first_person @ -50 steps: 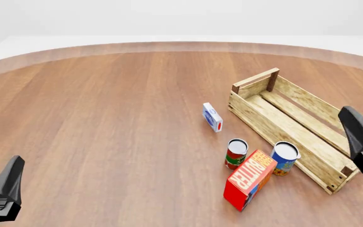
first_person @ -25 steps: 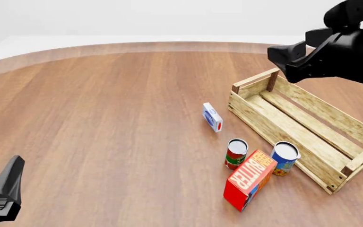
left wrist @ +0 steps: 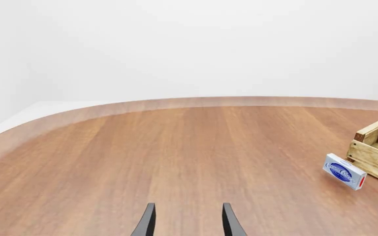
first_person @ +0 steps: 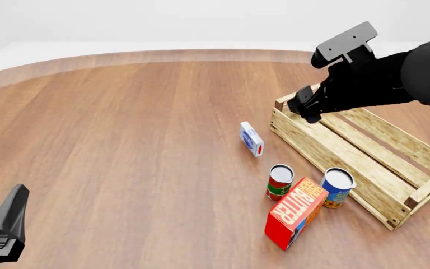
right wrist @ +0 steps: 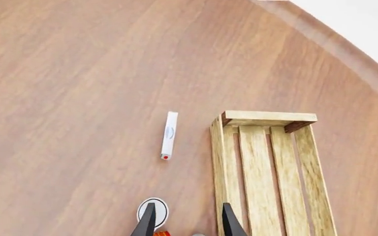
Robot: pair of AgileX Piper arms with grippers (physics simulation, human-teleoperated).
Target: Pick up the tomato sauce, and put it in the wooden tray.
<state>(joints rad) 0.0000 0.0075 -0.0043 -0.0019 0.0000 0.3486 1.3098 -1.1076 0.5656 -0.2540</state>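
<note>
The tomato sauce (first_person: pixel 280 182) is a small red-labelled can with a white top, standing upright on the table in front of the wooden tray (first_person: pixel 316 147). In the right wrist view its round top (right wrist: pixel 155 208) shows beside one finger. The wooden tray (right wrist: pixel 267 118) holds nothing. My right gripper (first_person: pixel 305 110) hangs open above the tray's far-left corner, well above and behind the can; its fingers stand apart in its wrist view (right wrist: pixel 187 224). My left gripper (first_person: pixel 12 210) rests open at the near left, far from everything, fingers apart (left wrist: pixel 189 226).
A blue-and-yellow can (first_person: pixel 338 188) and a red-orange carton (first_person: pixel 295 213) stand close to the right of the tomato sauce. A small white-and-blue box (first_person: pixel 251 139) stands left of the tray, also seen from both wrists (left wrist: pixel 344 171) (right wrist: pixel 169 135).
My right arm rose from the right edge, swung up and left, and now leans down over the tray's far-left corner. The left arm and all objects stayed put.
</note>
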